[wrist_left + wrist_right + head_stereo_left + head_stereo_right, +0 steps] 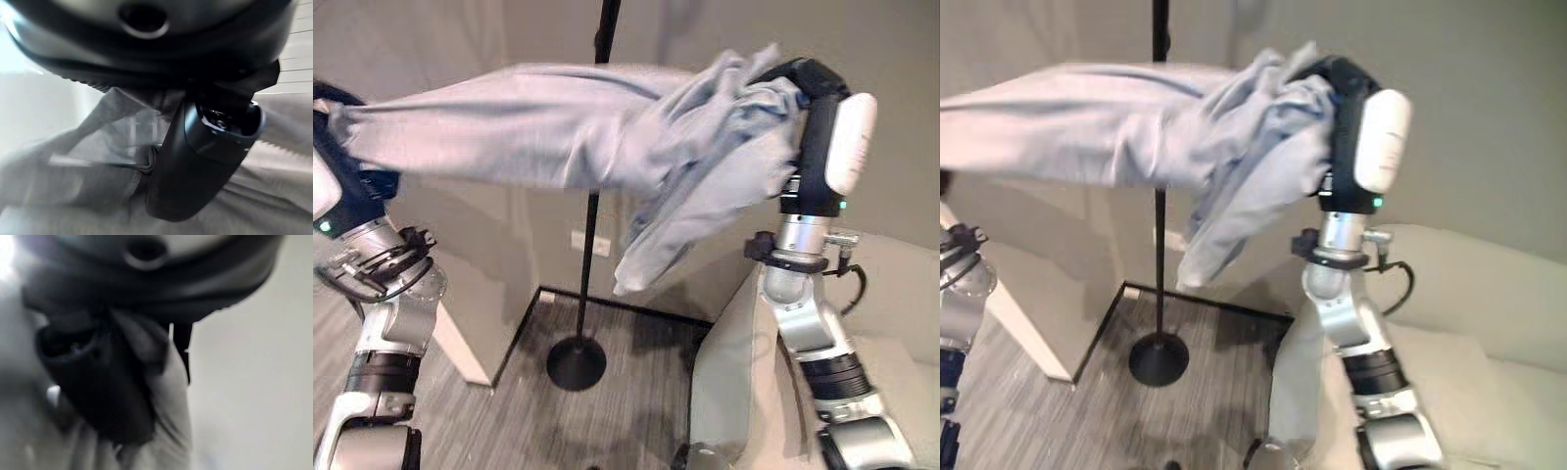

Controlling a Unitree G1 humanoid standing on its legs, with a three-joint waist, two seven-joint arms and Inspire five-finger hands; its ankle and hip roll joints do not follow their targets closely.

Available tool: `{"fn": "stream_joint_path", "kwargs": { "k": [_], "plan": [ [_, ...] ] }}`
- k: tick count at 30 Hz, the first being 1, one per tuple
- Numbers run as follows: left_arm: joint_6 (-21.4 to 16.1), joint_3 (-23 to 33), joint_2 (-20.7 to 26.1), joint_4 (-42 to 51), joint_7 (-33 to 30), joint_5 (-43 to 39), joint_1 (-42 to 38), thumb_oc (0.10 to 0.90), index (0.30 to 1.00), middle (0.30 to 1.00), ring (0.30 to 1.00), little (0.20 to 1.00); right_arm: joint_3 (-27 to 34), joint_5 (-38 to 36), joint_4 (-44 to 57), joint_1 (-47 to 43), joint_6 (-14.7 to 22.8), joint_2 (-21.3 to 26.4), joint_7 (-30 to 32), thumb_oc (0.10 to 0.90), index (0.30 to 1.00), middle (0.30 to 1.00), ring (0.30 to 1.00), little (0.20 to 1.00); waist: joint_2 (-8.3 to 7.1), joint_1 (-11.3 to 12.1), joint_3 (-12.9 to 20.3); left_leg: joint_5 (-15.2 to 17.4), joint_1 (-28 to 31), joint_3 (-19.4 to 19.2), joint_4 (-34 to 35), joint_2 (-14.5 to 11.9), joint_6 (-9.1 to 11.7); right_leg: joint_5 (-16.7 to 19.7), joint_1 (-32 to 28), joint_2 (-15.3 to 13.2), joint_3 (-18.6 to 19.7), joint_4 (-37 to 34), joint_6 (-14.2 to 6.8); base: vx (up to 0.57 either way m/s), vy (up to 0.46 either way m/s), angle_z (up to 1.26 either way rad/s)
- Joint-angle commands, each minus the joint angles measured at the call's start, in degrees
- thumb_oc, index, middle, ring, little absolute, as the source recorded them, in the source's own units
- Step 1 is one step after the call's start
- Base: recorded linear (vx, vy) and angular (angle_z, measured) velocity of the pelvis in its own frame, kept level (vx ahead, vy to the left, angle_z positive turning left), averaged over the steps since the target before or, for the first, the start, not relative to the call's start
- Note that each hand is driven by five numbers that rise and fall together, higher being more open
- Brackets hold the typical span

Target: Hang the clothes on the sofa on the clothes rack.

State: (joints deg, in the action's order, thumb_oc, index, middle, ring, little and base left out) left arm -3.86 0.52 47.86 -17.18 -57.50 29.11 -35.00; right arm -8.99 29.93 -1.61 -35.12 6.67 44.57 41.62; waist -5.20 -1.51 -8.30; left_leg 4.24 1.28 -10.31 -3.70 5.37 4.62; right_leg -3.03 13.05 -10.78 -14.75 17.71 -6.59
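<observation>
A pale blue-grey garment [558, 127] is stretched in the air between the two raised hands, well above the floor [509, 411]. The right hand [808, 83] is at the garment's right end, its dark fingers curled over a bunched mass of cloth; from that bunch a loose fold hangs down in a point. The left hand [333, 117] is at the garment's left end, at the edge of the left eye view, where the cloth runs into it and hides a little of it. Between the hands the cloth spans nearly level and passes in front of the rack [592, 225], a thin black pole that rises above the garment and stands below it on a round black base [576, 363] on the grey floor. The garment is held clear of the sofa, and whether it touches the pole cannot be told. The right eye view shows more of the sofa's pale back and seat [1489, 333] beside the right arm, while the cloth's left end runs out past that view's edge. The left wrist view shows what the head views hide: the left hand's dark thumb [195, 161] pressed onto folds of the cloth [88, 161], clamped on it. The right wrist view shows cloth [171, 421] gripped between that hand's dark fingers [98, 382].
</observation>
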Motion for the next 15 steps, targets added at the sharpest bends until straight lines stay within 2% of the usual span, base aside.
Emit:
{"fn": "stream_joint_path", "kwargs": {
  "k": [1,2,5,10,15],
  "plan": [
    [2.80,3.70,6.82,-4.52,-0.76,-2.16,-3.05,0.400,0.300,0.300,0.300,0.300,0.26,-4.47,-12.54,-9.53,-3.86,7.15,1.13,0.400,0.300,0.300,0.300,0.300,-0.62,4.42,12.93,-0.73,2.19,8.63,5.22,-4.06,-5.64,2.54,-12.04,3.83,2.32,-14.13,-1.11,0.27,-0.035,0.53],
    [2.87,2.21,8.57,-7.84,1.08,-3.92,-3.48,0.400,0.300,0.300,0.300,0.300,-3.59,-7.22,-16.08,-13.17,-2.87,8.76,-0.28,0.400,0.300,0.300,0.300,0.300,-0.72,4.87,14.63,-0.37,2.84,8.38,5.77,-4.34,-5.14,3.18,-13.87,4.53,2.91,-16.94,-1.19,0.20,-0.029,0.26],
    [3.30,-1.16,12.34,-12.98,4.32,-4.97,-6.38,0.400,0.300,0.300,0.300,0.300,-9.72,-9.84,-20.26,-18.38,-1.89,10.70,-3.81,0.400,0.300,0.300,0.300,0.300,-0.68,4.95,15.38,0.04,2.40,9.36,5.41,-5.24,-4.38,2.54,-14.77,5.82,3.97,-18.90,-0.59,0.09,-0.060,0.00],
    [2.82,-4.51,14.38,-16.99,7.68,-5.00,-7.83,0.400,0.300,0.300,0.300,0.300,-14.68,-10.55,-22.71,-23.07,-1.01,12.09,-6.89,0.400,0.300,0.300,0.300,0.300,-1.10,4.80,15.26,0.64,1.46,10.55,4.10,-6.20,-3.48,1.93,-15.11,6.73,3.98,-19.96,0.10,0.06,-0.066,0.31],
    [1.78,-7.89,13.04,-18.20,10.43,-4.47,-7.98,0.400,0.300,0.300,0.300,0.300,-16.50,-11.65,-27.91,-23.37,-0.93,12.01,-7.37,0.400,0.300,0.300,0.300,0.300,-1.21,4.47,14.63,0.63,0.94,11.12,3.89,-6.96,-2.85,1.81,-15.04,7.28,4.08,-20.82,0.41,0.06,-0.048,0.30]
  ]
}}
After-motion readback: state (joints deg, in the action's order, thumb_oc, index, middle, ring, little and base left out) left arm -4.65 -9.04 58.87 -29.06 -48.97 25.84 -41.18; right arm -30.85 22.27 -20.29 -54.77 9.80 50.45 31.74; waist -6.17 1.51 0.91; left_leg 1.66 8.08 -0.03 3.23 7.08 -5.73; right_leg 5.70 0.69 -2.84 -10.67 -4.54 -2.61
